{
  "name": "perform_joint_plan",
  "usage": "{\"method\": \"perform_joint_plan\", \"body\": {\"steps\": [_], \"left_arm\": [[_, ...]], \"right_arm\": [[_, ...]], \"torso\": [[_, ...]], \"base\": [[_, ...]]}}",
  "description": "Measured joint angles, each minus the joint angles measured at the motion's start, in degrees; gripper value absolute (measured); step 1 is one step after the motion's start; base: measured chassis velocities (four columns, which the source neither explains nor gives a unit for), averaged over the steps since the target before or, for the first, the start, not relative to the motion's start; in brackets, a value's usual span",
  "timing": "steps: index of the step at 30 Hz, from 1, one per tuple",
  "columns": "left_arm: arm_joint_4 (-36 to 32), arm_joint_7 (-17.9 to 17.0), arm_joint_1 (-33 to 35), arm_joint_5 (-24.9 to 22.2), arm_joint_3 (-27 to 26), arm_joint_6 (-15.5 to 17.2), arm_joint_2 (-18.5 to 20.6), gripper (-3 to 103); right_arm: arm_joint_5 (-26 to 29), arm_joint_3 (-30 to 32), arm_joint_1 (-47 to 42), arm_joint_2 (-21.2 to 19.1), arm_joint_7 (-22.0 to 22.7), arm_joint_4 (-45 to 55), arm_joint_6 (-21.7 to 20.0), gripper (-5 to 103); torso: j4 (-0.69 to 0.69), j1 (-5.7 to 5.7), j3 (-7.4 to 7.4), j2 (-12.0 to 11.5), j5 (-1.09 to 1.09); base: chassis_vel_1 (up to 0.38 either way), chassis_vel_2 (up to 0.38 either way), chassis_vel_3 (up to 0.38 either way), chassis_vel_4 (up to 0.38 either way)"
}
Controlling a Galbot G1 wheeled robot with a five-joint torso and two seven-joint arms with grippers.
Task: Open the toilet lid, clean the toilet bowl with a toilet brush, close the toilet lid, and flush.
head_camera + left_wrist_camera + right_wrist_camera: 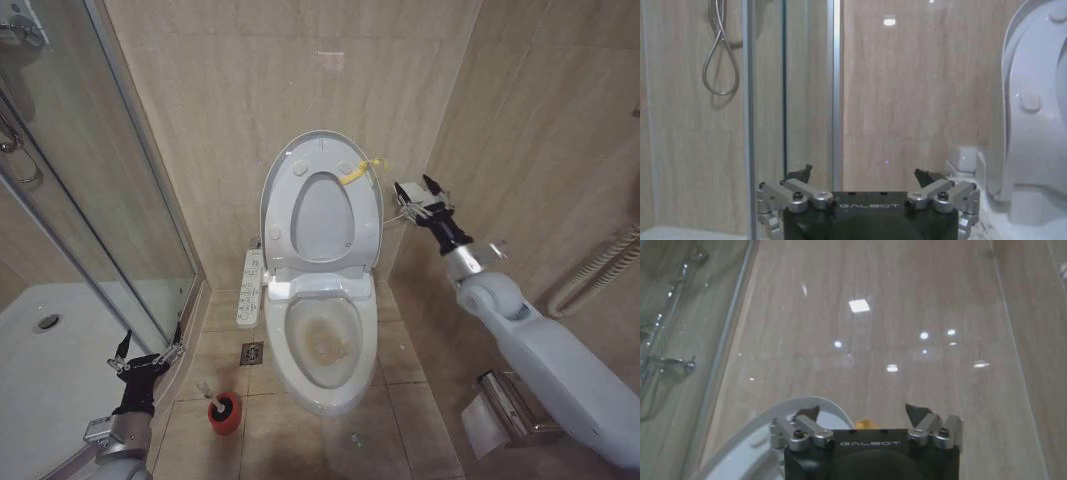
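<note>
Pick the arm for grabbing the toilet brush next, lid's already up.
Left, probably. The left tool sits open, low by the shower door, near the toilet brush on the floor. The right tool is up beside the raised toilet lid.

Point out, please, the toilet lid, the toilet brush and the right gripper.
toilet lid (322, 165): head view, raised inner face above the seat ring.
toilet brush (226, 405): head view, dark head in the red holder.
right gripper (419, 189): head view, between its open fingertips.

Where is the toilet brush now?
In the head view, the toilet brush stands in its red holder on the floor, left of the toilet bowl, near the left gripper.
</note>
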Motion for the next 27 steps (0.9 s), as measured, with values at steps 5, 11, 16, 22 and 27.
{"method": "perform_joint_plan", "body": {"steps": [5, 11, 16, 22, 27], "left_arm": [[-1.65, 0.00, 0.50, -0.66, -0.03, 0.09, 0.22, 100], [-4.21, 0.00, 1.52, -1.99, -0.19, 0.23, 0.68, 100], [-5.44, 0.01, 1.61, -2.36, 0.09, 0.23, 0.71, 100], [-6.21, 0.15, 1.36, -2.43, 1.33, 0.34, 0.79, 100], [-6.96, 0.44, 1.13, -3.07, 1.25, 0.47, 1.60, 100]], "right_arm": [[-1.60, 5.67, -8.23, -0.39, 1.27, 4.65, 0.78, 93], [-3.66, 14.10, -18.83, 2.34, 2.60, 9.20, 1.64, 100], [-4.77, 17.90, -25.08, 5.95, 4.13, 12.10, 1.69, 100], [-7.54, 20.66, -32.66, 9.78, 4.81, 14.81, 2.46, 100], [-9.73, 21.18, -36.41, 11.85, 5.43, 16.01, 2.85, 100]], "torso": [[-0.02, 0.00, 0.00, 0.00, 0.01], [0.00, 0.00, 0.00, 0.00, 0.00], [-0.02, 0.00, 0.00, 0.00, 0.00], [-0.02, 0.00, 0.00, 0.00, -0.04], [-0.02, 0.00, 0.01, 0.00, -0.02]], "base": [[0.000, 0.000, 0.000, 0.000], [0.000, 0.000, 0.000, 0.000], [0.000, 0.000, 0.000, 0.000], [0.000, 0.000, 0.000, 0.000], [0.000, 0.000, 0.000, 0.000]]}}
